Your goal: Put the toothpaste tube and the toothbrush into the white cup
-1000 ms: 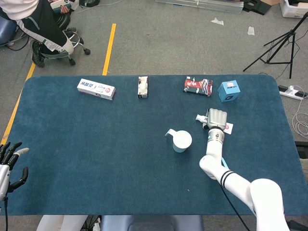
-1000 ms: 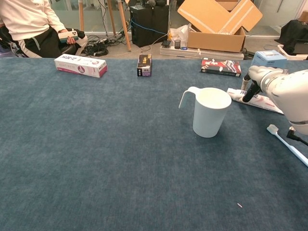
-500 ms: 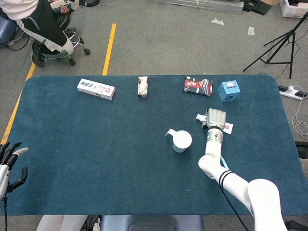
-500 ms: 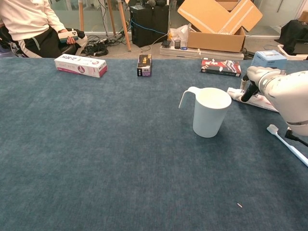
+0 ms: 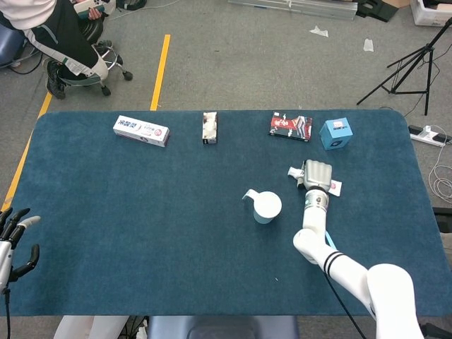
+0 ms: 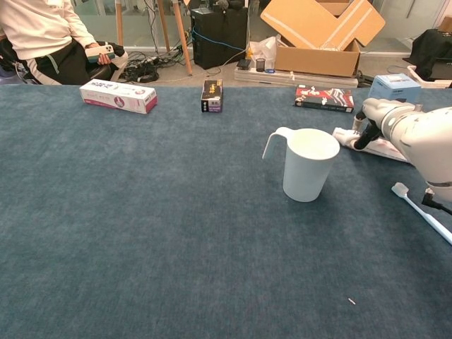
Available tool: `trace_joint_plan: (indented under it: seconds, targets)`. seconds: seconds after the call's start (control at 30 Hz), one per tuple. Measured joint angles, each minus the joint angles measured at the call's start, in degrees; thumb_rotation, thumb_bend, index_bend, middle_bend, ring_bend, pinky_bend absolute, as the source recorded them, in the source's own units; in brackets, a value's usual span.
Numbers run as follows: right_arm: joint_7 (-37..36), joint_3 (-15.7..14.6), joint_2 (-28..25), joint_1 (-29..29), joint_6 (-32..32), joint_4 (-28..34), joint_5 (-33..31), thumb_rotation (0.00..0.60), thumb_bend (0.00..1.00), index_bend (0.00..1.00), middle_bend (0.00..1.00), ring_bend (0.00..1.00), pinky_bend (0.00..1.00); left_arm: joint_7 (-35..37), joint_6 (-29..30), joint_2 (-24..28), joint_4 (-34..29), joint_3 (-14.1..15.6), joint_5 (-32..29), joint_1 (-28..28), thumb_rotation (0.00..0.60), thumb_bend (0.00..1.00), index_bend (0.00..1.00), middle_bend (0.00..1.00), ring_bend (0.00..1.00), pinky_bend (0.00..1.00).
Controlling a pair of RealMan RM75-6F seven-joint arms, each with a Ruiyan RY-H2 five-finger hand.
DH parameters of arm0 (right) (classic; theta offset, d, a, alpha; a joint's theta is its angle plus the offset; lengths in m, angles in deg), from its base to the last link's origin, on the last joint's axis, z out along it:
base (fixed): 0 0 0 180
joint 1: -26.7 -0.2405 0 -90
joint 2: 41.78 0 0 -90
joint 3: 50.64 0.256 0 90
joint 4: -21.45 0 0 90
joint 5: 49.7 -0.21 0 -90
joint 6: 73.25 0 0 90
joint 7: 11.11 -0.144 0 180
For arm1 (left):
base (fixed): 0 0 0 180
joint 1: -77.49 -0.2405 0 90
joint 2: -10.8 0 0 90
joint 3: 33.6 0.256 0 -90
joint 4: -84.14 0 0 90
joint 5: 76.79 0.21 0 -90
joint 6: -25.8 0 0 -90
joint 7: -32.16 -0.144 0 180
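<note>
While my right hand point(image 5: 317, 174) lies over the tube point(image 6: 381, 147) on the desk point(image 5: 141, 212), its fingers point(image 6: 363, 135) curl down and touch the tube, but I cannot tell if they really grip it. The tube lies flat, just to the right of the cup point(image 6: 307, 164) and behind it. The cup stands upright, its handle to the left. The brush point(image 6: 422, 212) lies on the desk near the right edge, in front of the tube and apart from the cup. My left hand point(image 5: 13, 236) stays at the left front corner, fingers spread, holding nothing.
</note>
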Motion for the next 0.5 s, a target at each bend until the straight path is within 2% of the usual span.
trace_joint_plan:
  seconds: [0.13,0.5]
  targets:
    - [-1.4,0.1,-1.9,1.0,-0.9,4.4,1.0,0.6,0.36,0.61,1.0,1.0,1.0,-0.1,0.0,0.0,0.0,-0.1,-0.1,0.0,0.6,0.5,0.22,0.15,0.02,0.03]
    - [-5.3,0.2,-11.3,5.0,-5.7,23.4,3.6,0.6,0.37,0.63,1.0,1.0,1.0,-0.6,-0.2,-0.2,0.2,-0.2,-0.6,0.0,0.6,0.5,0.22,0.15,0.02,0.03]
